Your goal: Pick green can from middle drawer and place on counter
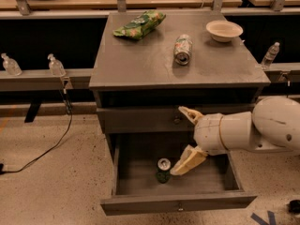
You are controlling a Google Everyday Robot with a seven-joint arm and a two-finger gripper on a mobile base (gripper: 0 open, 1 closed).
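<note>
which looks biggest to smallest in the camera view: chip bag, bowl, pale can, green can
chip bag
bowl
pale can
green can, though it stands foreshortened, so those two are unsure
The gripper, jaws open, hangs beside it over the drawer.

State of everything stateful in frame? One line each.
gripper: open, above the middle drawer, right of the green can
green can: upright in the drawer, not gripped
middle drawer: open
drawer above: shut
pale can: on its side on the counter
bowl: upright
</note>
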